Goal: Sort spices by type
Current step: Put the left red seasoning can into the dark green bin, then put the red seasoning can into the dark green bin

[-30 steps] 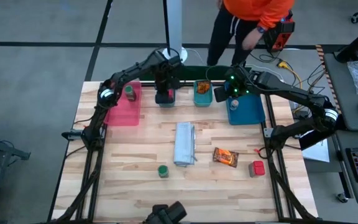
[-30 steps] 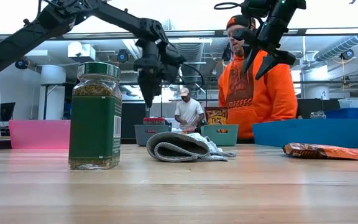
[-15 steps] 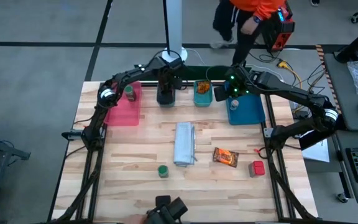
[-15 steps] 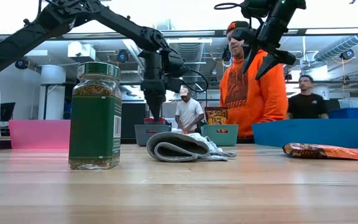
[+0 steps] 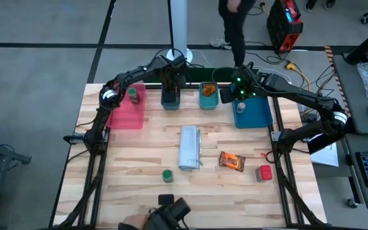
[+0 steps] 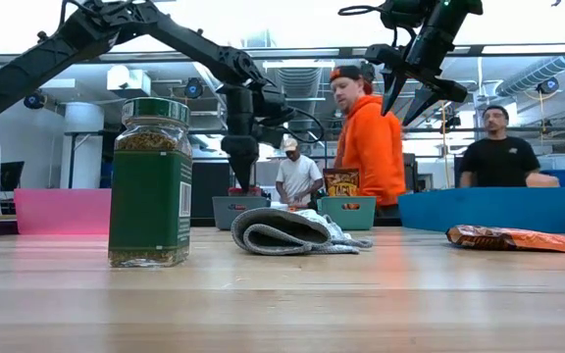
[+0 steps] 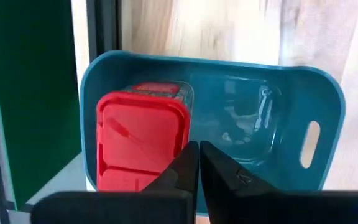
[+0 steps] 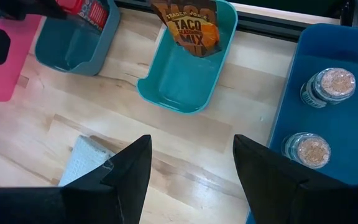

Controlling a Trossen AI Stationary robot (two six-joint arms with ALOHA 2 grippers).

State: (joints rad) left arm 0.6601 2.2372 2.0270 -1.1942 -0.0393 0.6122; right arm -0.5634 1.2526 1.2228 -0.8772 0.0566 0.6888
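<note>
From above, the left gripper [image 5: 170, 89] hangs over a grey-blue bin [image 5: 170, 102] at the table's far edge, while the right gripper [image 5: 230, 94] waits near the blue tray [image 5: 255, 115]. A green-lidded jar [image 5: 133, 95] stands on the pink tray [image 5: 126, 114]; a second green jar [image 5: 167, 175], an orange packet [image 5: 232, 161] and a red box [image 5: 264, 172] lie unsorted on the near boards beside a folded cloth [image 5: 190, 147]. Judging by the layout, each tray takes one type of spice.

At table height, the near green jar [image 6: 149, 182] looms large, the cloth [image 6: 287, 233] and packet [image 6: 513, 238] lie behind it, and the left gripper [image 6: 240, 157] points straight down above the bin [image 6: 238, 210]. The right gripper [image 6: 413, 93] is held high with its fingers spread and nothing between them. People stand in the room beyond.

The left wrist camera shows a red box [image 7: 143, 144] lying in the bin [image 7: 328, 118], with the left gripper's [image 7: 199, 163] fingers pressed together and empty above it; the box appears to be delivered.

The right wrist camera shows the right gripper [image 8: 191, 168] wide apart over bare boards. Ahead, a taco-mix packet [image 8: 186, 25] leans in a teal bin [image 8: 185, 87], and two pale-lidded jars [image 8: 329, 88] stand in the blue tray [image 8: 291, 106], like with like.
</note>
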